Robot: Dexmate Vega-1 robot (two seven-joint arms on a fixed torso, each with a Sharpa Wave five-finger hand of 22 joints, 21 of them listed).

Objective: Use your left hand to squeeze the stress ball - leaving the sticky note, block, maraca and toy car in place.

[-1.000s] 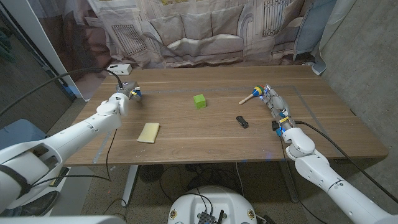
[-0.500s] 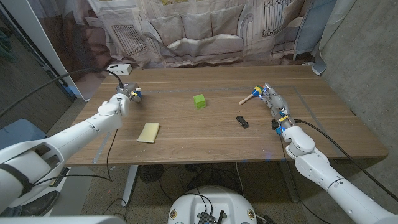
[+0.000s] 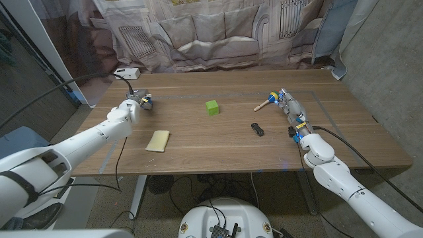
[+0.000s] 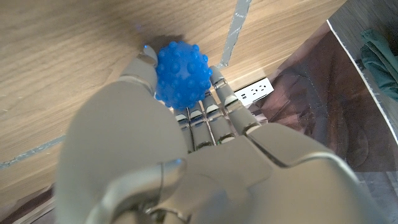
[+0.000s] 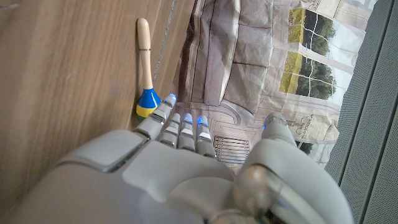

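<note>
The blue bumpy stress ball (image 4: 181, 74) sits at the table's far left, caught between the thumb and fingers of my left hand (image 4: 168, 155). In the head view my left hand (image 3: 135, 102) covers most of the stress ball (image 3: 147, 100). My right hand (image 3: 293, 112) stands on the table's right side with its fingers stretched out and nothing in them, close beside the maraca (image 3: 266, 102). The maraca (image 5: 144, 68) lies just past those fingertips. A green block (image 3: 211, 107), a yellow sticky note (image 3: 158, 140) and a small black toy car (image 3: 257, 129) lie between the hands.
A white power strip (image 3: 125, 71) lies at the table's back left corner, with a cable running past it from my left wrist. A printed cloth backdrop (image 3: 218, 33) hangs behind the table. Grey tape lines (image 4: 236, 25) cross the wood near the ball.
My left hand has edged a little to the right around the ball. The right hand and the other objects have not moved.
</note>
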